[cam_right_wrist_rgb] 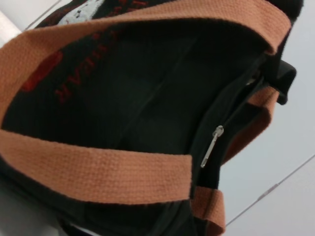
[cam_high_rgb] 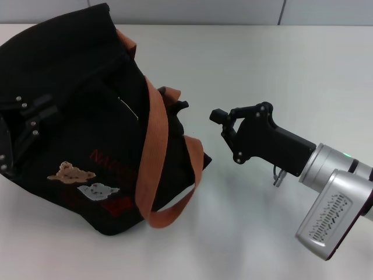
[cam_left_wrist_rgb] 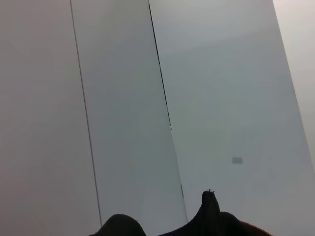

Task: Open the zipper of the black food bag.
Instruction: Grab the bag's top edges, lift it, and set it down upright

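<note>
**A:** Where do you want me to start?

**B:** The black food bag (cam_high_rgb: pixel 76 122) lies tipped on the white table (cam_high_rgb: pixel 280 70), bear patches and red lettering up, at your left. Your right gripper (cam_high_rgb: pixel 224 125) hangs just beside its end, fingers shut and holding nothing.

**A:** And the left gripper?

**B:** The left gripper (cam_high_rgb: pixel 20 125) is pressed against the bag's far side; you can't tell whether its fingers are apart or together.

**A:** What am I aiming for?

**B:** The silver zipper pull (cam_right_wrist_rgb: pixel 211 146), lying along the seam between the orange-brown straps (cam_right_wrist_rgb: pixel 98 169). Come in low, past the strap, pinch only the tab, no fabric. Then draw along the zipper line while the left arm steadies the bag.
</note>
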`<control>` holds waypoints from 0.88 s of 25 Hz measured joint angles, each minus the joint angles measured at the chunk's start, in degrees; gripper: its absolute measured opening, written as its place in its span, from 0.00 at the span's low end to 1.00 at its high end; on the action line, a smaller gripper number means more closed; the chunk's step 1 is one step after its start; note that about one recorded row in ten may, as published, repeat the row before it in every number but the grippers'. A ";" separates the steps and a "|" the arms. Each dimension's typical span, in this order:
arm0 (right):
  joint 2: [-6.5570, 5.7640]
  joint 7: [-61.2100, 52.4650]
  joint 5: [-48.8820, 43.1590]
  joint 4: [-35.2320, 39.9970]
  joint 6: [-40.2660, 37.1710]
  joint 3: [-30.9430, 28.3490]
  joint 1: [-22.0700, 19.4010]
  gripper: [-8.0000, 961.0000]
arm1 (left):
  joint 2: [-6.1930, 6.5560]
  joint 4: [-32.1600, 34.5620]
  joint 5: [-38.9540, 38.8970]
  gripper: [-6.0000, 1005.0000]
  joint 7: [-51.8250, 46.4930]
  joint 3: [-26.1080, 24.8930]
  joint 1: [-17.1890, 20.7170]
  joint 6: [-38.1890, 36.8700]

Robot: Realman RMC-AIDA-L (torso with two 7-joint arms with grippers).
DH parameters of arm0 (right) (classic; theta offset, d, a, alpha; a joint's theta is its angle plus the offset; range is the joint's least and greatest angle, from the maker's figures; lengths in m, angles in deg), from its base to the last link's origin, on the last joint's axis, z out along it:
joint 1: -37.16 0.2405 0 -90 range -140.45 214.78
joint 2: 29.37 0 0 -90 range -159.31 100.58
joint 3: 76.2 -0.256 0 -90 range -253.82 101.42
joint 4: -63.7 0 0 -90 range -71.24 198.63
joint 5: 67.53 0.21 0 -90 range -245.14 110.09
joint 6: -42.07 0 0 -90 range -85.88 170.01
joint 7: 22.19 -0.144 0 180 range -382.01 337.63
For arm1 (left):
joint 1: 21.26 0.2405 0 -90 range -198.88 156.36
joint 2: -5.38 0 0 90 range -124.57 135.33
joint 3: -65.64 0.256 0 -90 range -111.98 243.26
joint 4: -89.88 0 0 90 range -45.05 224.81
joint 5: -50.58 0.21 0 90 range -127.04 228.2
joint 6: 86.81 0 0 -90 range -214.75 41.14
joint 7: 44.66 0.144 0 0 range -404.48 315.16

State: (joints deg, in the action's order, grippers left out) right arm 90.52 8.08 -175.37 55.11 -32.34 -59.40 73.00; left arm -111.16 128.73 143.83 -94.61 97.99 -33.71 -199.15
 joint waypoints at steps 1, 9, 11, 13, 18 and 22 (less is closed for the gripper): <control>0.00 -0.45 0.07 0.06 -0.19 -0.11 -0.08 0.01 | 0.03 -0.09 -0.01 0.11 0.06 0.03 -0.01 -0.02; 0.00 -3.99 0.32 -0.54 -3.56 -1.04 1.94 0.04 | -0.50 -0.18 0.35 0.10 0.10 0.68 -2.05 -0.62; 0.00 -3.71 -0.04 -1.23 -3.55 -0.59 2.86 0.05 | -0.58 -0.19 0.35 0.10 0.07 0.78 -2.24 -0.65; 0.00 -3.38 -1.11 -1.84 -3.03 -0.40 3.71 0.12 | -0.68 -0.19 0.36 0.10 -0.08 1.11 -2.72 -0.71; 0.00 -3.14 -4.54 -2.11 -0.74 -0.59 4.39 0.26 | -0.84 -0.20 0.36 0.10 -0.25 1.53 -3.53 -0.74; 0.00 -1.82 -5.21 -2.20 1.22 -0.87 4.37 0.32 | -0.98 -0.18 0.37 0.10 -0.26 2.12 -4.00 -0.75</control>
State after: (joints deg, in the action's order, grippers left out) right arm 90.51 6.26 -180.58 52.91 -31.12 -60.27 77.37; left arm -112.14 128.55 144.20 -94.87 100.11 -37.70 -199.90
